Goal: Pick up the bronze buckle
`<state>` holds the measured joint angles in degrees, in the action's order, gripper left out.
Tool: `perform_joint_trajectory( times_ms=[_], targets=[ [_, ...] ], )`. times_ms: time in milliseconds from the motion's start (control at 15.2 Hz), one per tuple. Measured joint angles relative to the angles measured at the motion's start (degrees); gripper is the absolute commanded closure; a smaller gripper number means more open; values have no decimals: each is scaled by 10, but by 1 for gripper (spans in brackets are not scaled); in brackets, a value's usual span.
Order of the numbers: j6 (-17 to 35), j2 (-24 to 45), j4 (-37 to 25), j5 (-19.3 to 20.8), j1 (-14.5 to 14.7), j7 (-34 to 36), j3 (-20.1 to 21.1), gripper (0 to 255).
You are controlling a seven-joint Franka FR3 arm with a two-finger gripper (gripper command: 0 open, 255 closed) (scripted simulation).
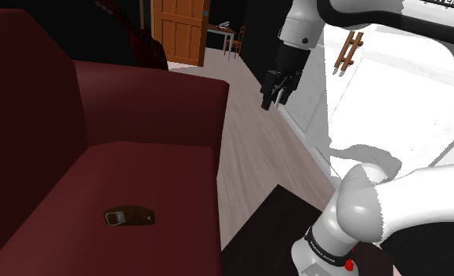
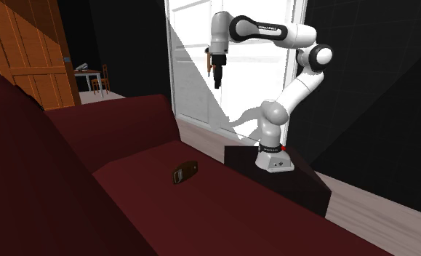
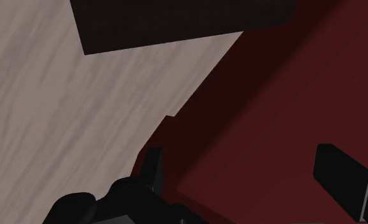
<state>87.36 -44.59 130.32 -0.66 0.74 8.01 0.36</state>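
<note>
The bronze buckle (image 1: 128, 216) is a small brown strap-like piece with a metal end, lying flat on the dark red sofa seat (image 1: 147, 168). The second exterior view has the buckle (image 2: 185, 172) near the seat's front edge. My gripper (image 1: 270, 100) hangs high in the air, well above and off to the shoulder view's right of the buckle, over the floor beside the sofa. In the second exterior view the gripper (image 2: 218, 81) points down in front of the white panel. The wrist view has the gripper (image 3: 243, 175) open, its fingers (image 3: 152, 167) apart and nothing between them, above the sofa edge (image 3: 284, 114).
The sofa's backrest (image 1: 29, 118) and armrest (image 1: 150, 102) rise around the seat. My dark stand (image 2: 274, 178) sits beside the sofa on a pale wood floor (image 1: 256, 149). A white wall (image 1: 390, 94) is behind the arm, an orange wooden door (image 1: 179, 31) farther off.
</note>
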Motion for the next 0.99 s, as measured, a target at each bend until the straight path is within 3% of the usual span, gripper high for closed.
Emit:
perform_joint_trajectory(
  times_ms=[330, 990],
  targets=[
    [38, 22, 17, -13, 18, -2, 19, 0],
    [172, 141, 32, -50, 76, -2, 92, 0]
  ],
)
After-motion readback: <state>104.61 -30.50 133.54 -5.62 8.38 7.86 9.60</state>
